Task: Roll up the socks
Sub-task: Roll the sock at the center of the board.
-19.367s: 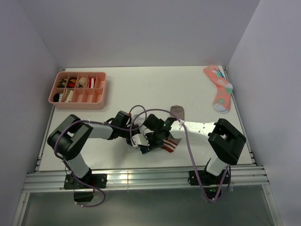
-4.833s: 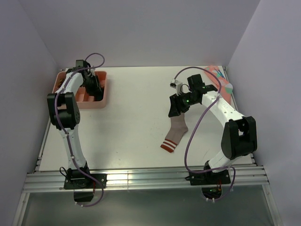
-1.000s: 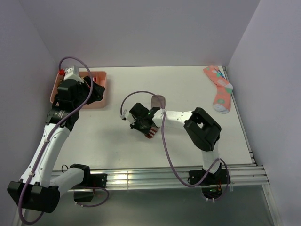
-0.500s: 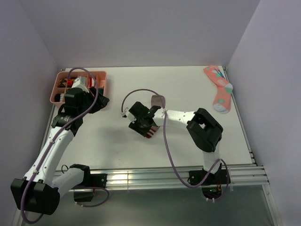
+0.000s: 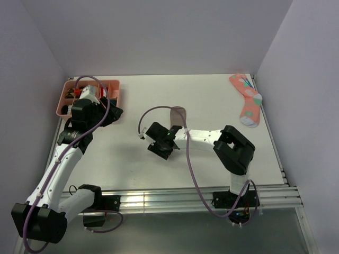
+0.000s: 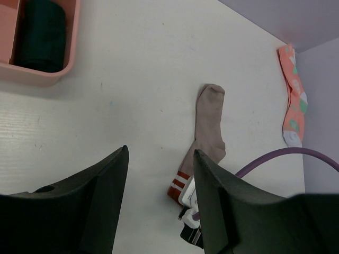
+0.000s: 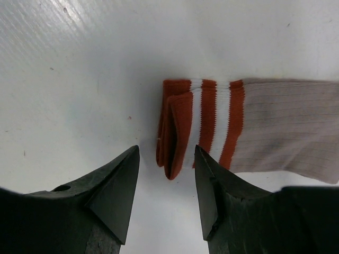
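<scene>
The taupe-brown sock (image 6: 210, 124) with its red-and-white striped cuff (image 7: 212, 124) lies flat on the white table. In the top view only its toe (image 5: 178, 113) shows past the right arm. My right gripper (image 7: 166, 149) is open and low over the table, one finger on each side of the cuff's folded red end, with a gap on both sides. It shows from above as the right gripper (image 5: 161, 147). A dark green rolled sock (image 6: 42, 34) sits in the pink tray (image 6: 37, 77). My left gripper (image 6: 160, 151) hangs open and empty, high above the table near the tray.
A coral-pink spotted sock (image 5: 248, 100) lies at the far right corner, also visible in the left wrist view (image 6: 293, 95). The pink tray (image 5: 113, 84) with small items stands at the far left, partly under the left arm. Purple cables loop over both arms.
My right gripper has opened and let go of the striped cuff, shifting slightly toward the near edge. The left arm has swung from over the tray a little toward the table's middle.
</scene>
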Motion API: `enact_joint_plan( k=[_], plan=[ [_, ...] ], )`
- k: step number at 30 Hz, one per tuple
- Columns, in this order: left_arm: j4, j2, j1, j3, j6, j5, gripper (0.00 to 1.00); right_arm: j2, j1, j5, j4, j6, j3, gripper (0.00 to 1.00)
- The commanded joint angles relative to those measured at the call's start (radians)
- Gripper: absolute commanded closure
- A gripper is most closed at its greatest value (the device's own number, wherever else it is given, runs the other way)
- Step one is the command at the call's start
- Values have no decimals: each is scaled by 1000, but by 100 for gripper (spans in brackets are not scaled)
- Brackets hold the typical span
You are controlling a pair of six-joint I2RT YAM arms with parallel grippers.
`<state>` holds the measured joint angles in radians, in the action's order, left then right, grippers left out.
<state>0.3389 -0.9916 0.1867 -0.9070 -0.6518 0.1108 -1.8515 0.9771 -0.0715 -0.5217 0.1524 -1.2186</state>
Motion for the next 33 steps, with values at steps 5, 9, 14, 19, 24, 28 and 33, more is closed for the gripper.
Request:
enact_joint_plan(
  k=[5,9,14,19,24,28,33],
  plan=[
    [-38,22,-4,5,1,10,42,26,26,-25,41,-14,19,48],
    [-40,18,-4,8,3,13,43,9,26,-37,63,-10,34,51],
    [-51,15,-4,17,3,21,43,-14,26,-47,94,-5,60,57],
    [-60,13,-4,31,3,27,43,-26,21,-41,106,21,65,64],
    [-84,24,-4,65,-2,26,44,43,-12,140,77,68,68,74],
    [-180,71,0,150,-22,58,46,89,-92,396,-10,117,51,74],
    [-383,200,49,351,-92,79,50,37,-202,639,-127,150,-22,74]
  ],
)
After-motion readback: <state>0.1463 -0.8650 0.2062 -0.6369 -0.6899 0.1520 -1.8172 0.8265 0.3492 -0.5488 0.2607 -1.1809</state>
